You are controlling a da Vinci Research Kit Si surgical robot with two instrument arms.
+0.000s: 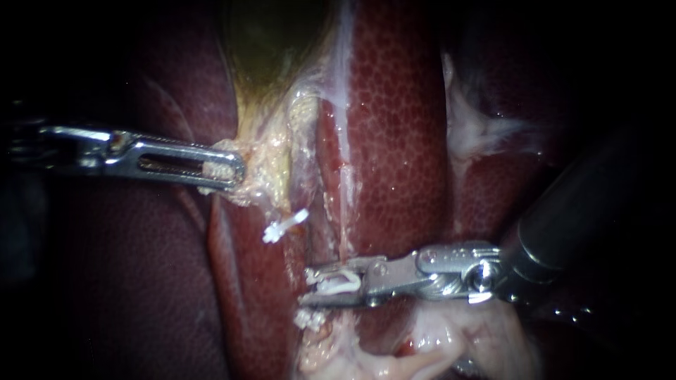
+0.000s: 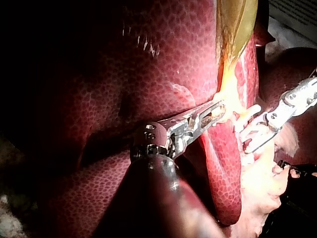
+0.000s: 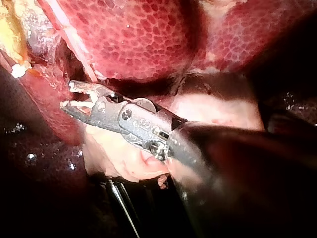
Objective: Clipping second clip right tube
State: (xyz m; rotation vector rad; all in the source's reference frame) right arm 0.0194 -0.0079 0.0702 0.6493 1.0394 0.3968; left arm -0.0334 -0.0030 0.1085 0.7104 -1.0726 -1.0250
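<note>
Clip (image 1: 341, 283), white and unclosed, sits pinched in your right instrument's hand (image 1: 308, 286), apparently astride a tube (image 1: 345, 204) below the gallbladder (image 1: 271, 49); squeezing it shut remains. Your left instrument's hand (image 1: 236, 172) pinches tissue (image 1: 257, 179) at the gallbladder's neck.

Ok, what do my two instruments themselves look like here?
Left instrument: bright steel, with long narrow jaws that have a long slot and fine ridges near the tip. Behind them is a pinned hinge, then a dark shaft. Right instrument: also steel, with shorter forked jaws and a chunky jointed wrist with round pins, on a thick glossy black shaft.
</note>
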